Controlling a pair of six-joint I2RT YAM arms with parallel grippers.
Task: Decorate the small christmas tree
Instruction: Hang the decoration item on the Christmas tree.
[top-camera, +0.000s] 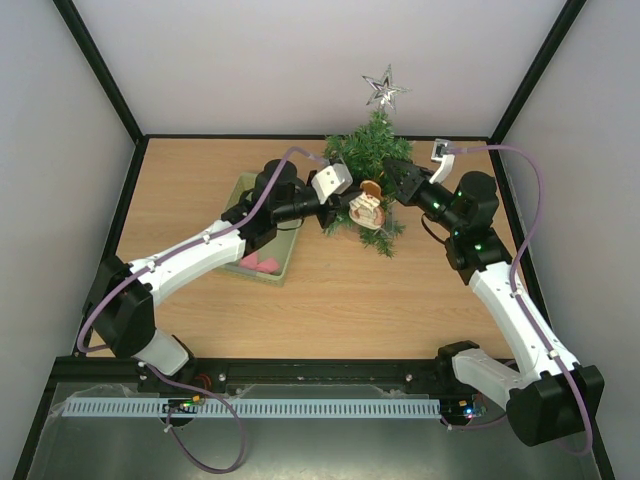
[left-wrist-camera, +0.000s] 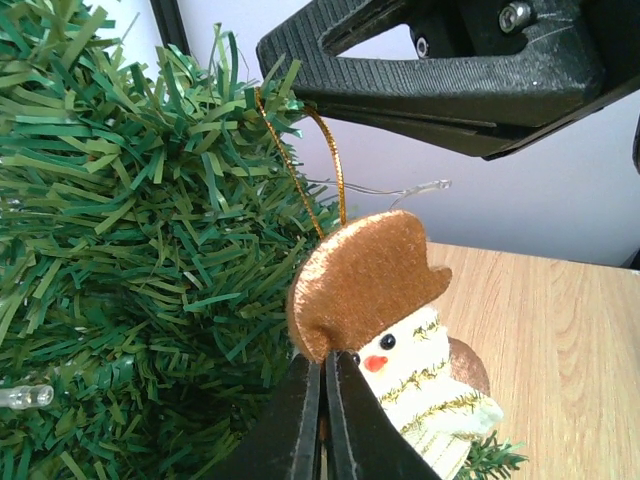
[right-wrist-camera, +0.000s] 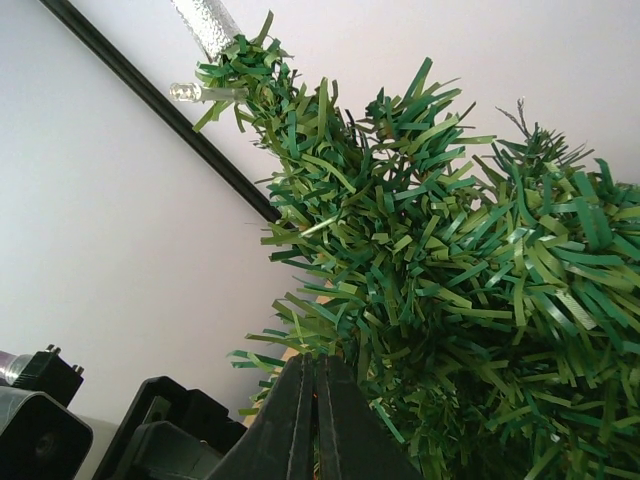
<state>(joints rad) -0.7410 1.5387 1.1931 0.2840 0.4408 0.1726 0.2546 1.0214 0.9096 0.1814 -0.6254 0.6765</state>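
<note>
The small christmas tree (top-camera: 365, 155) stands at the back of the table, a silver star (top-camera: 383, 88) on its top. A snowman ornament (top-camera: 368, 208) with a brown hat hangs at the tree's front. My left gripper (top-camera: 351, 206) is shut on the hat's brim (left-wrist-camera: 325, 358). From the hat a gold loop (left-wrist-camera: 335, 165) runs up to the fingers (left-wrist-camera: 430, 75) of my right gripper (top-camera: 392, 180), which pinch it against the branches (left-wrist-camera: 130, 260). In the right wrist view that gripper (right-wrist-camera: 318, 362) is shut right under the green needles (right-wrist-camera: 470, 290).
A pale green basket (top-camera: 285, 262) with pink pieces (top-camera: 262, 264) lies left of the tree, under the left arm. Small clear light bulbs (left-wrist-camera: 25, 397) sit among the branches. White walls and a black frame close off the table's back and sides.
</note>
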